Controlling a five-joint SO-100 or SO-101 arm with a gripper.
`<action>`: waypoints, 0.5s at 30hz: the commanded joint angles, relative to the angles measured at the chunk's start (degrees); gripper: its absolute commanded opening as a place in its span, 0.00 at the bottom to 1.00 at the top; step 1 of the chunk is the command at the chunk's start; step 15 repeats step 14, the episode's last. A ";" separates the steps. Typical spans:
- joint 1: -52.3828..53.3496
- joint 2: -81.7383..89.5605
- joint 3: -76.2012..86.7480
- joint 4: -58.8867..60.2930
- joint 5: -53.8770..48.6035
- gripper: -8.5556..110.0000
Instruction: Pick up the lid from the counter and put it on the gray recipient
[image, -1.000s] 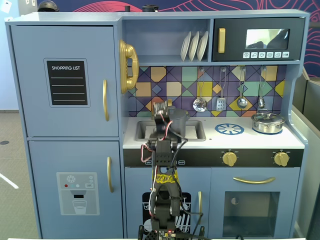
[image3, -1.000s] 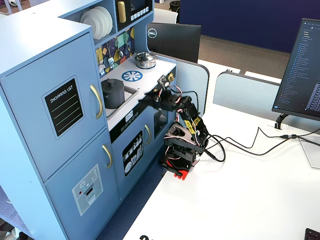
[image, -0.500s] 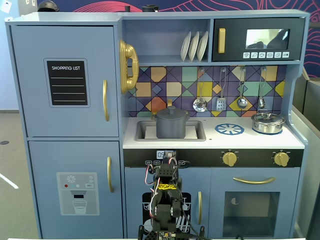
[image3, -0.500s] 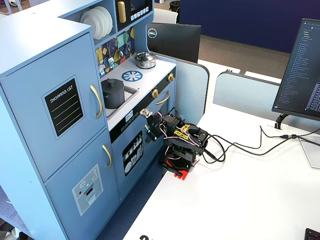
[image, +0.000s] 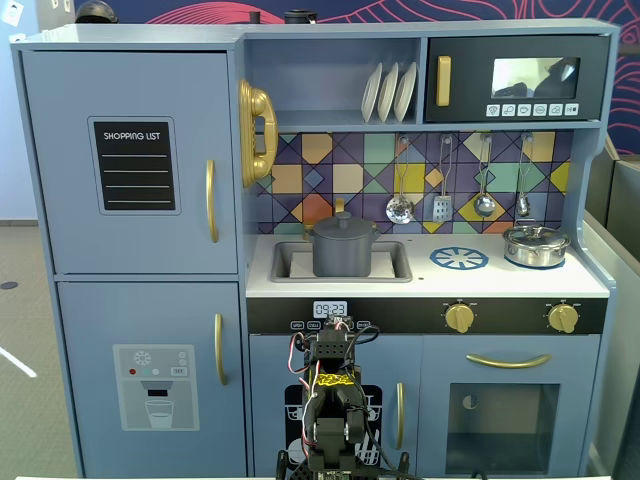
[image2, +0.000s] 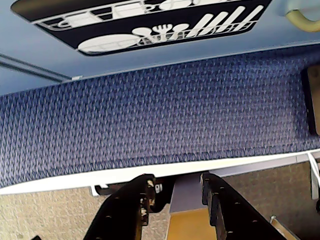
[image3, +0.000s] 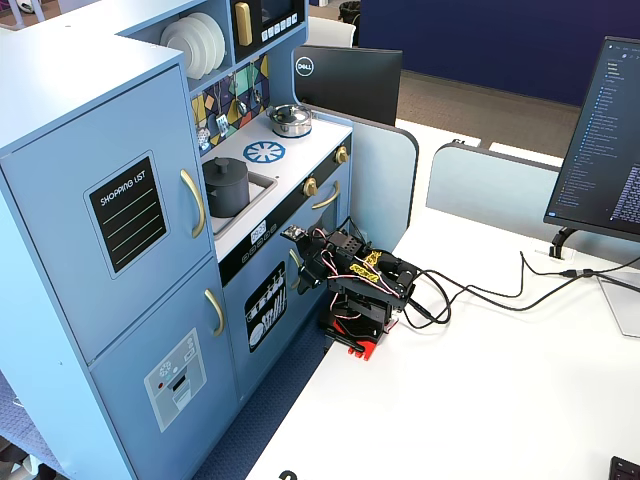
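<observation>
The gray recipient (image: 344, 255) stands in the sink of the toy kitchen; it also shows in the other fixed view (image3: 226, 190). The dark-gray lid (image: 345, 224) with its small knob lies flat on top of it, also seen from the side (image3: 224, 164). My arm is folded low in front of the kitchen's lower doors, well below the counter. My gripper (image2: 176, 181) points down over the white table edge, jaws apart with nothing between them. The pot and lid are out of the wrist view.
A shiny silver pot with its own lid (image: 536, 245) sits on the right burner. Utensils hang on the tiled back wall (image: 440, 190). The wrist view shows blue carpet (image2: 150, 120) and the dishwasher door (image2: 140, 25). A monitor (image3: 600, 140) and cables lie on the white table.
</observation>
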 joint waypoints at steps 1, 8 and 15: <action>0.79 -0.62 -0.09 9.93 -0.18 0.10; 0.79 -0.62 -0.09 9.93 -0.18 0.11; 0.79 -0.62 -0.09 9.93 -0.18 0.11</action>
